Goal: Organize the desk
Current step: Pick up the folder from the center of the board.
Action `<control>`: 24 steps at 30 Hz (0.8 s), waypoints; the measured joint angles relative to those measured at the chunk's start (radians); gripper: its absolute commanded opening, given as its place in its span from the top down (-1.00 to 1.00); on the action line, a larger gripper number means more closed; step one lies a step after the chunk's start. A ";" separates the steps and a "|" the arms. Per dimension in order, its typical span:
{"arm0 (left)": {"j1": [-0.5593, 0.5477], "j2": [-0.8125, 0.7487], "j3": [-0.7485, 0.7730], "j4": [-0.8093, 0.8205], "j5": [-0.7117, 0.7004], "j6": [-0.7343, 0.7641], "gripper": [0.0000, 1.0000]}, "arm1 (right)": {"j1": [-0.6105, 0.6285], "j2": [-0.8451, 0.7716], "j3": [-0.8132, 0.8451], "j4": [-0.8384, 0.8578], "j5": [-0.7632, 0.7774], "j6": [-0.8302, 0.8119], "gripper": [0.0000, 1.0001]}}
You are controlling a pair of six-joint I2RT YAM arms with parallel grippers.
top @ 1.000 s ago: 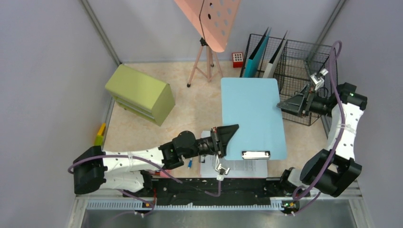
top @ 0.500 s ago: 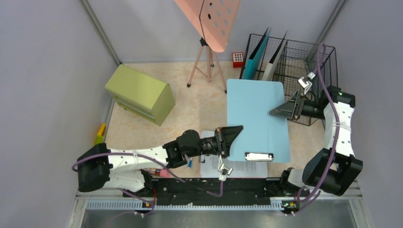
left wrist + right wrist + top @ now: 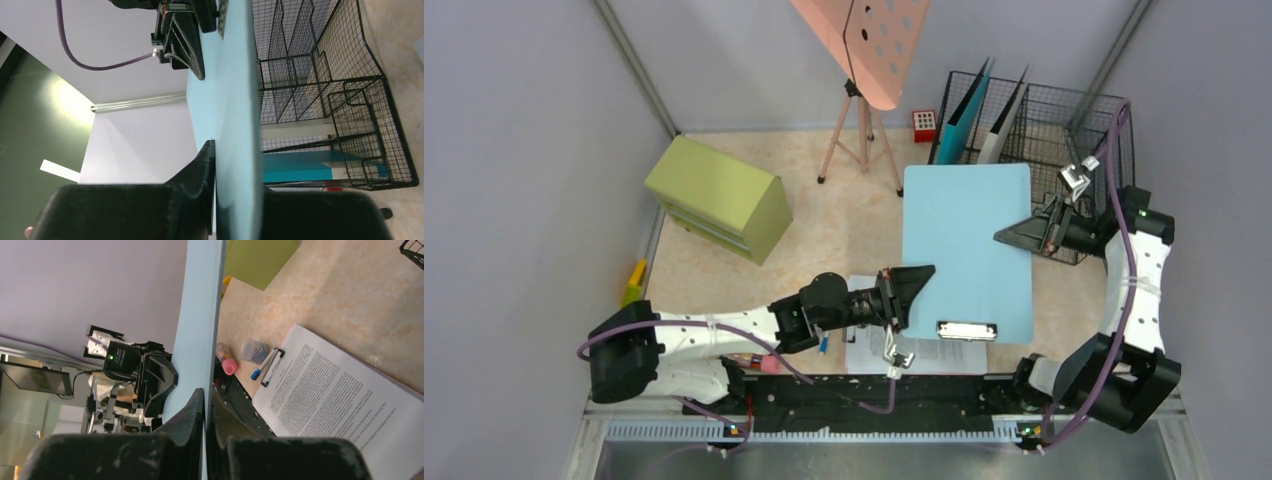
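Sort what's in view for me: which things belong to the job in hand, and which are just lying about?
In hand: blue clipboard, clamped in the left jaws and the right jaws above the desk; wire file rack, probably its destination.
Lying about: printed sheets, pens, pink marker, green drawer cabinet, pink music stand, red box.

left gripper [image 3: 913,281], right gripper [image 3: 1010,236] clamping blue clipboard [image 3: 969,250]

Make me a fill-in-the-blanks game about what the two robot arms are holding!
1. The left gripper and right gripper are both shut on the light ___ clipboard.
2. The small cabinet on the desk is ___.
3. The wire basket behind the clipboard is ___.
Missing words: blue, green, black.
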 measured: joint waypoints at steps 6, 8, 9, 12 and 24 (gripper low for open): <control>0.002 0.000 0.000 0.001 -0.025 -0.005 0.09 | -0.067 -0.084 -0.150 0.287 -0.066 0.340 1.00; 0.002 0.000 0.000 0.000 -0.035 -0.008 -0.09 | -0.078 -0.087 -0.190 0.384 -0.070 0.446 1.00; 0.002 0.000 0.000 -0.001 -0.039 -0.008 -0.20 | -0.081 -0.087 -0.196 0.415 -0.069 0.483 1.00; 0.002 0.000 0.000 -0.003 -0.048 -0.014 -0.54 | -0.084 -0.092 -0.197 0.501 -0.072 0.554 1.00; 0.002 -0.059 0.005 -0.092 -0.201 -0.095 -0.96 | -0.155 -0.093 -0.108 0.595 -0.071 0.659 1.00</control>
